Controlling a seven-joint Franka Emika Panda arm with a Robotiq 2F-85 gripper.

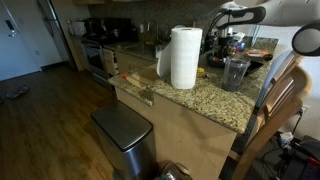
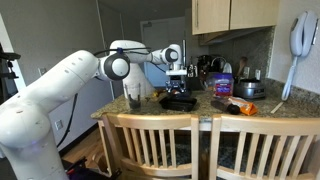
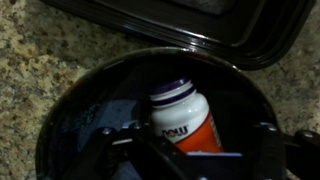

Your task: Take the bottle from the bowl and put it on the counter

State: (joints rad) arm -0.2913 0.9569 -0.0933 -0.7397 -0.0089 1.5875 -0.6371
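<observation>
Gripper [image 3: 188, 140] spread wide, fingers straddling the supplement bottle [image 3: 178, 108] just below, apparently lined up to pinch its body. Bottle lies tilted in the black bowl [image 3: 85, 95], purple cap pointing away. Beyond: granite counter [image 3: 35, 50], black tray [image 3: 235, 30].

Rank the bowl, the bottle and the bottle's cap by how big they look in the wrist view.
Largest to smallest:
1. bowl, which fills most of the frame
2. bottle, inside the bowl, its lower end hidden behind the gripper
3. cap, only the bottle's top end
</observation>
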